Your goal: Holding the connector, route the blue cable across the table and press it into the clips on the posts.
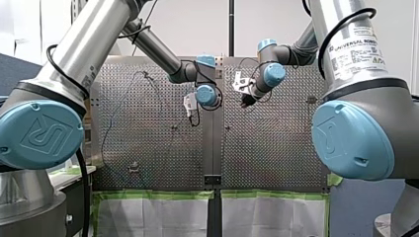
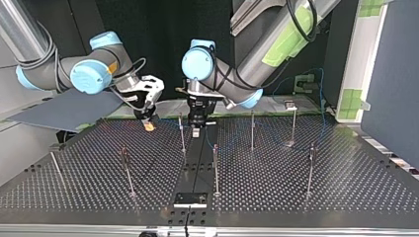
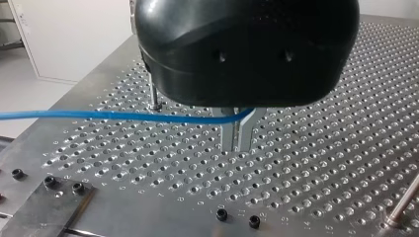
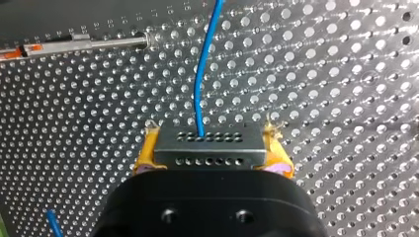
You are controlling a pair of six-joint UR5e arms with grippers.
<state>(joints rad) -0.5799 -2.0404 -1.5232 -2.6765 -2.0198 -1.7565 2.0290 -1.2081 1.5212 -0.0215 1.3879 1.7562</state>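
Place: robotics lab, by the look of it | silver robot arms (image 1: 99, 44) with blue joint caps flank a perforated metal table (image 2: 296, 187) | thin steel posts (image 2: 216, 170) stand in its holes | green tape (image 1: 153, 195) edges white sheeting (image 1: 153, 217) | blue partition panel (image 2: 395, 74) alongside | plain white wall (image 1: 197, 29) beyond the table

The cable (image 3: 99, 116) is bright blue. The connector (image 4: 210, 154) is dull grey metal with two rows of small dark holes. The right gripper (image 4: 211, 144) has yellow pads (image 4: 146, 155) and a black body. The left gripper (image 3: 237, 145) is black with bare metal fingers (image 3: 228, 133). The table (image 3: 321, 173) is silvery, dotted with an even grid of holes. The arms (image 1: 99, 39) are silver with light blue joint caps (image 1: 39, 133).
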